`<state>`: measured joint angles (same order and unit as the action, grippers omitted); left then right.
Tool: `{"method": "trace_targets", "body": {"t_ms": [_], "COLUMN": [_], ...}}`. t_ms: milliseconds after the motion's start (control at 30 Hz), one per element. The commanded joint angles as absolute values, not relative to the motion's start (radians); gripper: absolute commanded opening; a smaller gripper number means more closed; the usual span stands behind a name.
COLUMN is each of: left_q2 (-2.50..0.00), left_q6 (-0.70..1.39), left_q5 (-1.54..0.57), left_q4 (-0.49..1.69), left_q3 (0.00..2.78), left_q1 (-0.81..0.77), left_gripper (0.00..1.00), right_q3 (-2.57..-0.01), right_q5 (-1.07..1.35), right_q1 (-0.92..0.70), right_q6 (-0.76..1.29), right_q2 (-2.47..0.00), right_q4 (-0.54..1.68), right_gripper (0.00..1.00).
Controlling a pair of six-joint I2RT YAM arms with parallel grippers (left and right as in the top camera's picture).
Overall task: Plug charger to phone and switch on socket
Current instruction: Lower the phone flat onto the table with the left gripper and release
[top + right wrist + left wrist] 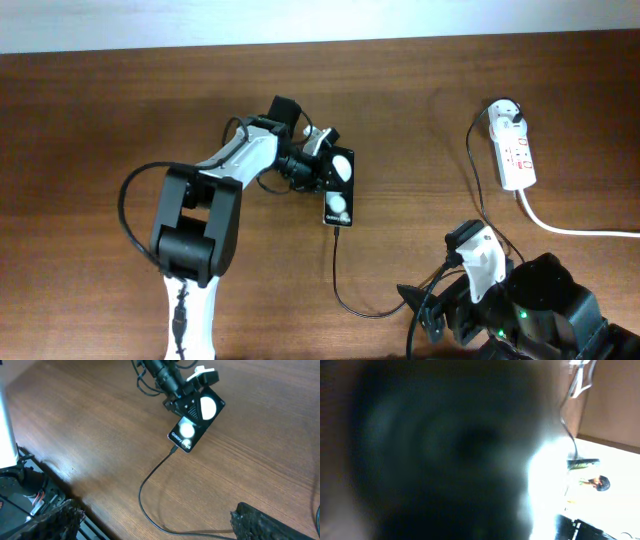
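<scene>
Right gripper (156, 512) jaws wide, empty | left gripper (189, 390) clamps black rectangular phone (194, 434) | risk: shifting phone tugs thin black charger cable (150, 477) loose

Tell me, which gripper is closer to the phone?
Left. The left gripper grips the phone's middle. The right gripper is open, far off to the phone's lower right in the overhead view.

A brown wooden table (100, 110), fine-grained with a soft sheen, carries the phone (196, 419), its black face smooth. The socket (515, 150) is smooth white plastic, while the charger (336, 270) cable looks matt black.
</scene>
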<state>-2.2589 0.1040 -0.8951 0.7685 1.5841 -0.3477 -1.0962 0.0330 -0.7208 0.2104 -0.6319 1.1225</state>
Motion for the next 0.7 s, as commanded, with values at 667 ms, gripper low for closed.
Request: {"method": "trace_targets", "body": {"t_ms": [667], "left_q2": [-2.293], "left_q6": [0.269], "left_q5": [-0.485], "left_q4": [0.753], "left_q3": [1.604], "left_q1": [-0.369], "left_gripper": [0.14], "right_q3": [-1.104], "right_q5": [0.021], "right_q1": [-0.718], "right_q6": [0.217], "right_q2": [-0.630], "right_q4": [1.120], "right_gripper": [0.99]}}
